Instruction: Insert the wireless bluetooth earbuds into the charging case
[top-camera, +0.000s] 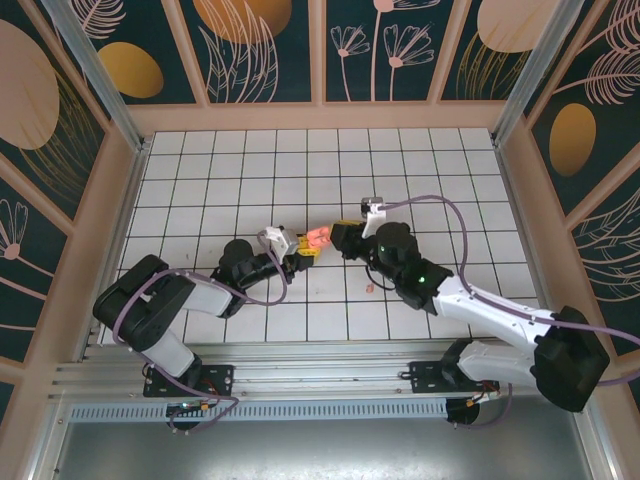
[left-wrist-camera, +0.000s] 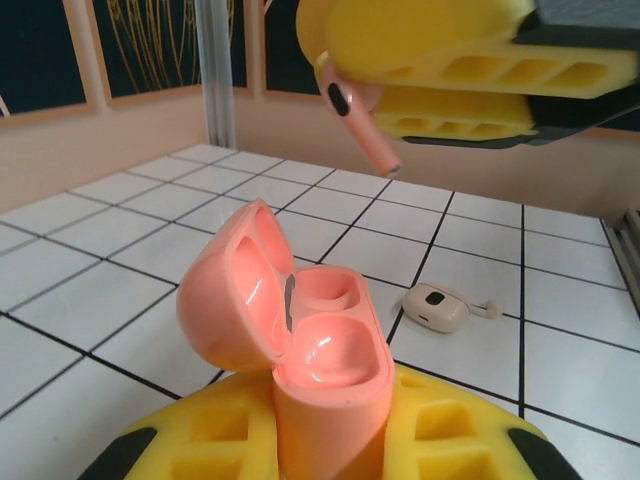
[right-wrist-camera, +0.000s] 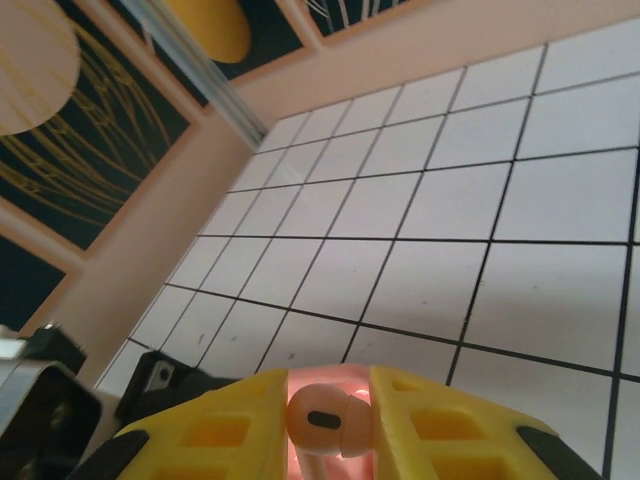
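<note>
Robot test cell, white gridded table (top-camera: 250, 170), leaf-patterned wall panels (top-camera: 260, 50), aluminium frame posts (top-camera: 92, 70), mounting rail (top-camera: 320, 378)

Bright even light, soft shadows; charging case (left-wrist-camera: 325, 355) interior glows; foreground seemingly blurred.

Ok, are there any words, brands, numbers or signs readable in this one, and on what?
None can be read. The open salmon-pink plastic charging case, the salmon-pink earbud above it, the small beige rounded object on the tiles and the dark floral wall panels show no lettering, only plain surfaces and plant patterns.
</note>
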